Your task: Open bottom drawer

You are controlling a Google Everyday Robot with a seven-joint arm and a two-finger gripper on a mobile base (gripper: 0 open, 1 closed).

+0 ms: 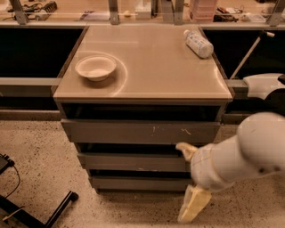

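Observation:
The grey cabinet has three handleless drawer fronts. The bottom drawer is the lowest and narrowest front, plain grey, and it sits under the middle front with a dark gap between them. My gripper reaches in from the right on a white arm and is in front of the cabinet's lower right corner. It is open. One cream finger lies at the upper edge of the middle front. The other finger hangs below the bottom drawer's right end, over the floor.
On the cabinet top are a white bowl at the left and a plastic bottle lying at the back right. Black stand legs cross the speckled floor at the lower left. A cluttered counter runs behind.

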